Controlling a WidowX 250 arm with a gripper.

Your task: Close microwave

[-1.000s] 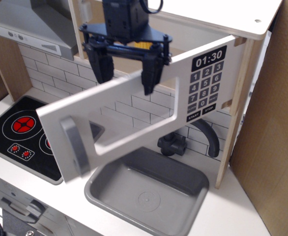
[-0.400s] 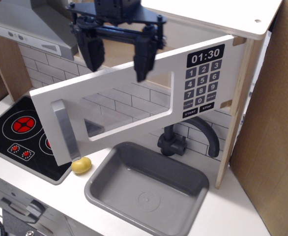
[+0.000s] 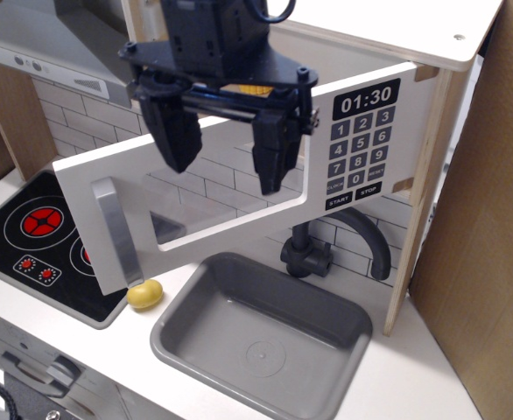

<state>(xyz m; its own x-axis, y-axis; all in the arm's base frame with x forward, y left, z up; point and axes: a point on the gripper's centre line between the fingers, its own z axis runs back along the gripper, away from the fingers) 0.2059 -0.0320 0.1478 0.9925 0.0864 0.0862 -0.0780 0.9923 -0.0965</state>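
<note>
The microwave (image 3: 432, 44) is a pale plywood box at the upper right. Its white door (image 3: 213, 206) stands partly open, swung out to the left over the counter, hinged at the right by the black keypad (image 3: 361, 144). The door has a clear window and a grey bar handle (image 3: 116, 232) at its left end. My black gripper (image 3: 226, 166) hangs open in front of the door's window and upper edge, one finger (image 3: 176, 136) on the left and one on the right. It holds nothing.
A grey sink basin (image 3: 265, 337) lies below the door, with a dark faucet (image 3: 340, 245) behind it. A small yellow object (image 3: 144, 294) lies on the counter left of the sink. A black stove top (image 3: 38, 241) is at the left, a grey range hood (image 3: 46, 44) above it.
The door has swung part of the way toward the box, uncovering the yellow object. My gripper rose, then came back down and toward the camera, in front of the door.
</note>
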